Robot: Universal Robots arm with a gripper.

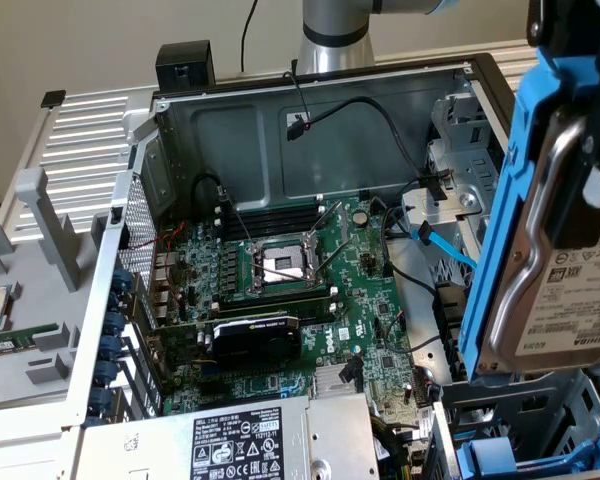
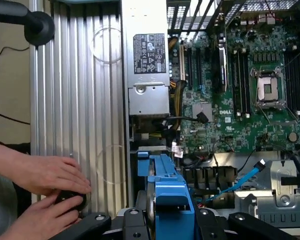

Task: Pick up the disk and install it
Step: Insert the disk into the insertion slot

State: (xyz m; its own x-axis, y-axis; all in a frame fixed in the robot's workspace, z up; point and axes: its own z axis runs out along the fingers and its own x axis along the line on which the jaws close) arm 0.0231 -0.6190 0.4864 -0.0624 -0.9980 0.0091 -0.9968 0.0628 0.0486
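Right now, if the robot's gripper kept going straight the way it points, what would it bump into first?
Likely the drive bay beside the motherboard; the disk clamped in the gripper leads, so it would touch first. Depth is unclear.

disk (image 1: 542,262): silver-grey, blue frame, white label | motherboard (image 1: 375,300): green | cable (image 1: 448,247): blue

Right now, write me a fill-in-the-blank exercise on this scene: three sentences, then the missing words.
1. The robot's hand grips the disk by its ____ carrier.
2. The disk is held up off any surface at the exterior view's ____ side.
3. The graphics card seated on the motherboard has a ____ cover.

Missing words: blue; right; black.
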